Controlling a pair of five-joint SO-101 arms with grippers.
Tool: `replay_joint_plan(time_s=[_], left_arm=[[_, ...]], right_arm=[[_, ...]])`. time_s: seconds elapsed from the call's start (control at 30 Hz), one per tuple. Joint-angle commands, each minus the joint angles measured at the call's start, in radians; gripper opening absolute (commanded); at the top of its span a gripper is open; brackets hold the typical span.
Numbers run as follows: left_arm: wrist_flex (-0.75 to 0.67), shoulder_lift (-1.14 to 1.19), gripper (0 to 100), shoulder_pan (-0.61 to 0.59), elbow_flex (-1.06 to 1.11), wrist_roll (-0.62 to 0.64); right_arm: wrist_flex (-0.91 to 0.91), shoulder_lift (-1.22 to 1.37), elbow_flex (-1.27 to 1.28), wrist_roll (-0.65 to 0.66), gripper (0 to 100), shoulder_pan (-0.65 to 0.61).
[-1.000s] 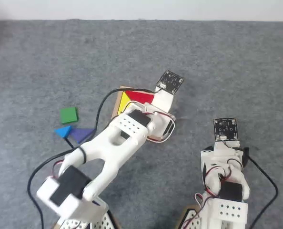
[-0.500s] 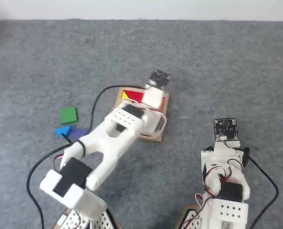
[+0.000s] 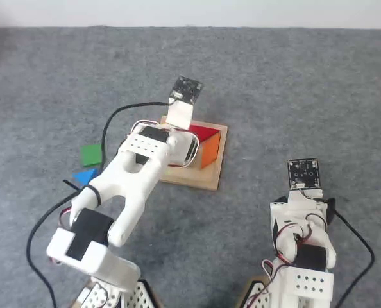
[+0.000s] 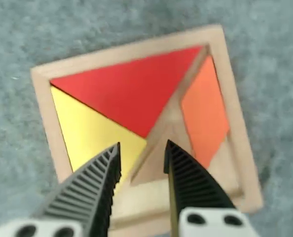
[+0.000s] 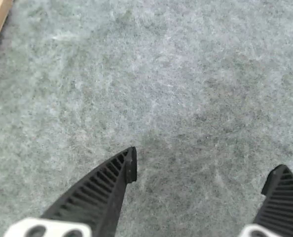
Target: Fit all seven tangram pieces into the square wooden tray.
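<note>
Left gripper: the left gripper [image 4: 143, 148] has its jaws a narrow gap apart and holds nothing. It hangs over the tray, with its tips above the yellow triangle's edge and the bare wood beside it.
Right gripper: the right gripper [image 5: 206, 163] is spread wide and empty over bare carpet, well apart from the tray.
Fingers: black ribbed plastic, tapering to points, on white plastic bodies.
Tray: one square tray [image 4: 131, 49] of pale wood with a raised rim lies on the carpet near the middle of the table, partly under the left arm [image 3: 136, 179] in the high view.
Pieces in the tray: three, all flat and smooth. A large red triangle [image 4: 131, 96] and a large yellow triangle [image 4: 94, 133] touch along one long edge. An orange piece [image 4: 205, 116] with slanted sides lies against the rim on the far side of a strip of bare wood.
Pieces on the carpet: three, near each other and well apart from the tray. One is a green square [image 3: 92, 154], another a small blue triangle [image 3: 84, 176] and the third a purple triangle.
Surface: grey carpet [image 3: 293, 83] with a short, fuzzy pile.
Arms: two, of white plastic, with black cables.
</note>
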Motion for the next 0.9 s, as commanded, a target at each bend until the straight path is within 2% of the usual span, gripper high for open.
replay_joint_plan(time_s=[0.0,0.1,0.47,0.7,0.87], left_arm=[[0.138,-0.037,14,-0.006,-0.053,-0.242],[0.169,-0.034,14,-0.008,-0.045,-0.377],[0.095,-0.032,15,0.005,-0.045,-0.388],[0.1,-0.032,15,0.097,-0.033,-0.431],[0.092,0.025,15,0.098,-0.039,-0.431]], right_arm=[[0.005,-0.016,0.014,0.012,40.2,0.004],[0.002,-0.016,0.014,0.012,40.2,0.004],[0.002,-0.016,0.014,0.012,40.2,0.004],[0.002,-0.016,0.014,0.012,40.2,0.004],[0.002,-0.016,0.014,0.012,40.2,0.004]])
